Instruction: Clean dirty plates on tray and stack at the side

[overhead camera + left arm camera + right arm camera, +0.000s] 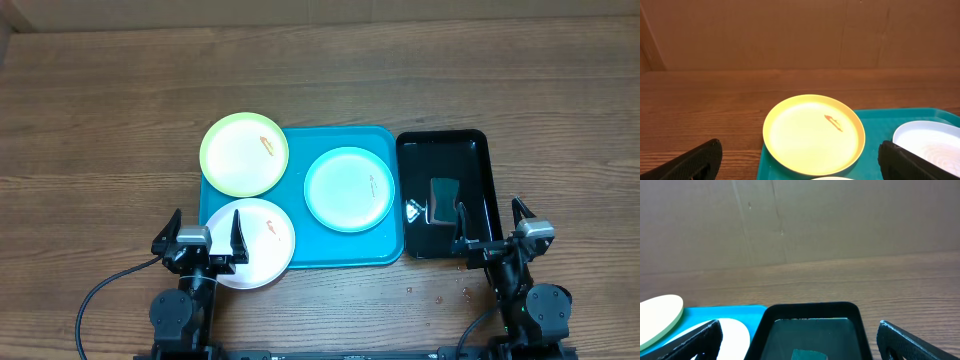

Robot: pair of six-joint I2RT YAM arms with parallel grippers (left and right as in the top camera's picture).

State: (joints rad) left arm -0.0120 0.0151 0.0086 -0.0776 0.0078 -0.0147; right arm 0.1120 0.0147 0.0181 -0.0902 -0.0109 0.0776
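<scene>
**Asker:** What is the overhead view showing you?

**Operator:** I am looking down on a wooden table. A blue tray is lying in the middle, carrying three plates. A yellow-green plate is overhanging the tray's far left corner. A white plate is overhanging the near left corner. A light blue plate is sitting fully inside the tray, on the right. Each plate is showing a small orange smear. A black tray is lying just beside the blue one, on its right. It is holding a dark block; I cannot tell whether that is a sponge.

**Asker:** And the hands?

**Operator:** Both are sitting at the near edge, fingers spread wide, gripping nothing. The left gripper is hovering over the white plate's left edge. The right gripper is hanging over the black tray's near end.

**Asker:** How are you planning to begin well?

**Operator:** I am judging that nothing is cleaned or stacked yet. I am thinking of sending the right hand for the block and closing squarely across it. The left hand would be steadying a plate by its rim to stop it sliding under the wiping. The overhanging plates could tip if pressed on the unsupported edge, so I would be pressing only over the tray.
</scene>
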